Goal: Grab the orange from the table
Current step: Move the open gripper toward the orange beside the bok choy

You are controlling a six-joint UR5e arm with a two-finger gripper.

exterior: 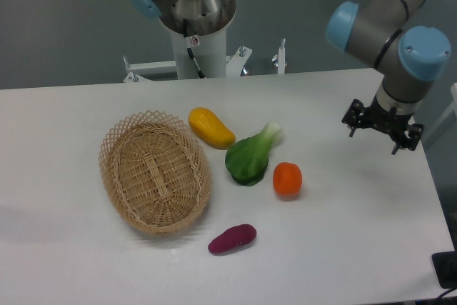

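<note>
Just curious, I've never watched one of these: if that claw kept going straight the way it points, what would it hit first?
The gripper points downward, so it would probably meet bare table first. The orange lies off to its side, though depth is hard to judge.

1. You see the orange (pixel 287 178) — small, round, a little flattened, bright orange-red with smooth skin — resting untouched on the table (pixel 343 233), right of centre.
2. You see the table as a broad white, smooth top with rounded corners — the orange lies on it in the open, nothing gripping it.
</note>
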